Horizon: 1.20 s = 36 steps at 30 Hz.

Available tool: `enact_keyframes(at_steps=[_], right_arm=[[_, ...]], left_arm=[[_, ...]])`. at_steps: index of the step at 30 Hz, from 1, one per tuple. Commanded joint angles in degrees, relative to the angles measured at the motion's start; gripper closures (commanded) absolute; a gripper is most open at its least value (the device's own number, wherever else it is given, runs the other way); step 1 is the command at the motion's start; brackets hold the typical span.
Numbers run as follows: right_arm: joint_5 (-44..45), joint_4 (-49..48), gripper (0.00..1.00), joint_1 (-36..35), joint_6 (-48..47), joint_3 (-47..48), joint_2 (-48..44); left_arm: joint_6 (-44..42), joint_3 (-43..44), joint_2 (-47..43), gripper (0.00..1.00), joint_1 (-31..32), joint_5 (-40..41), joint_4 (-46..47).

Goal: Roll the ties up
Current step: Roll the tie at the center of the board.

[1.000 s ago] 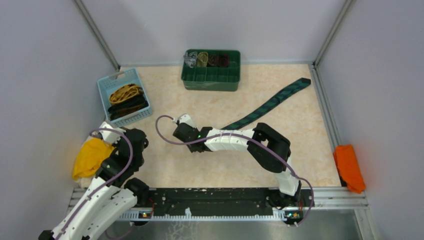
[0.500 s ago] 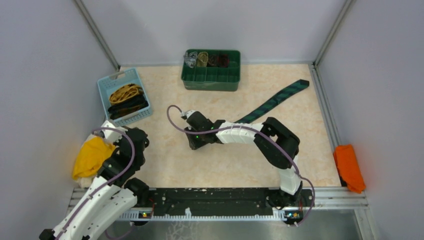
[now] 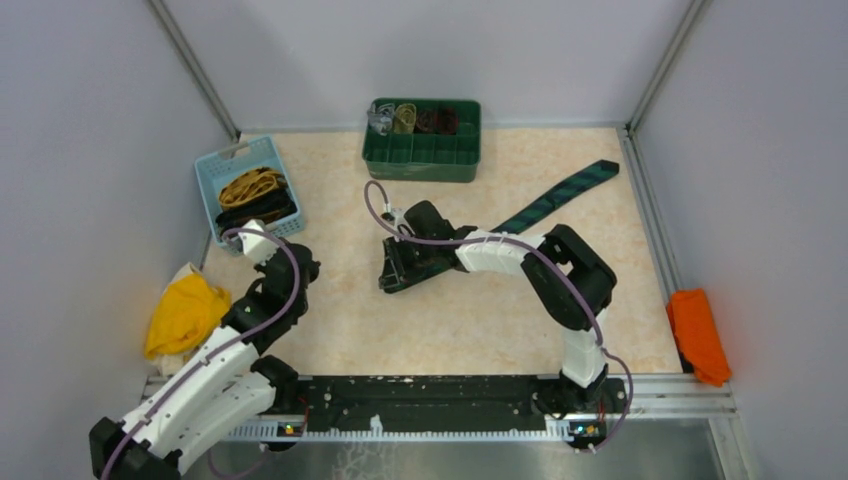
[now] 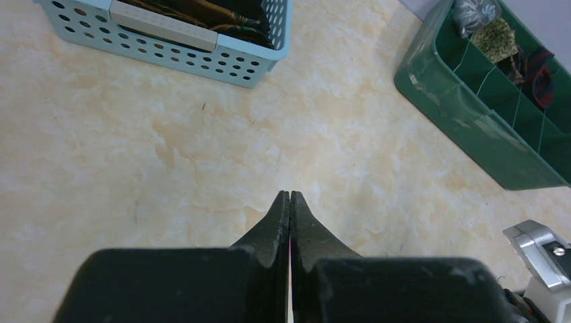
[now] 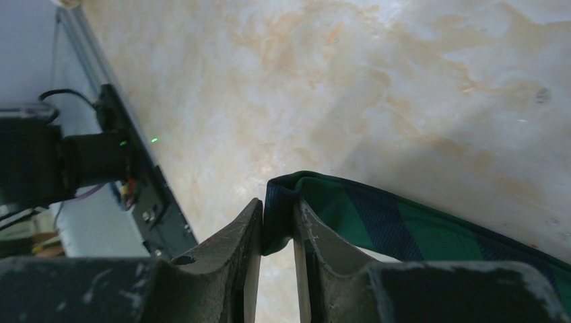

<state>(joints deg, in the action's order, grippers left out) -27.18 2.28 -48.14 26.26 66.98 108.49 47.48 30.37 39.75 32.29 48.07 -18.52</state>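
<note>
On the table, centre: the right gripper [image 5: 276, 217] is pinched onto the near end of the green checked tie [image 5: 404, 229], with the fabric folded over between its two fingers. The rest of the tie runs flat toward the far right corner.
Left gripper [image 4: 290, 202]: fingers pressed together with nothing in them, hanging over bare tabletop between the blue basket [image 4: 202, 57] and the green divided tray [image 4: 464, 121].
Step in hand (my guess): starting the roll from that pinched end.
How I'd do it: hold the pinch firm and turn the wrist so the fabric winds onto itself. Travel along the strip's own line so the edges stack square instead of coning. The left gripper looks free to pin the tail if the strip drags across the slick top.
Watch out: only a small bite of the fold sits in the fingers, so I reckon it could slip on the first wrap.
Right wrist view only: the actual grip. From above, the arm hides it.
Top view only: the tie's whole length, plus a yellow cloth [image 3: 185, 312] at the left wall and an orange cloth [image 3: 697, 335] at the right.
Left wrist view only: proof that the left fingers are closed, which is too small to make out from above.
</note>
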Motion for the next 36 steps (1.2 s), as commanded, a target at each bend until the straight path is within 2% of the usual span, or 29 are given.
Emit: enact_keyframes(at_steps=[1,6,11,18,30,36], right_arm=[[-11.4,-7.6,0.77,0.2,4.4,-0.6,-0.8],[-14.5,-11.7,0.77,0.1,6.6,-1.0,1.2],[-17.0,-11.0,0.77,0.4,7.4,0.9,4.6],[-18.9,-14.5,0.78,3.1,9.7,-1.5,4.3],[-16.7,-11.6,0.78,8.5,7.0,-5.3,2.7],[-10.2,-5.5,0.78,9.6,2.4,-4.5,1.8]], left_arm=[[-2.0,0.6,1.1,1.0,-0.2,-1.3,2.6],[-2.8,-0.4,-0.5,1.0,-0.1,-1.3,2.8],[-3.7,-1.3,-1.7,1.0,-0.1,-1.1,3.3],[-4.4,-1.5,-1.0,1.0,-0.2,-2.0,4.3],[-5.9,-2.1,4.5,1.0,-0.1,-8.0,10.1],[-9.6,-2.5,10.9,1.0,-0.1,-16.0,18.0]])
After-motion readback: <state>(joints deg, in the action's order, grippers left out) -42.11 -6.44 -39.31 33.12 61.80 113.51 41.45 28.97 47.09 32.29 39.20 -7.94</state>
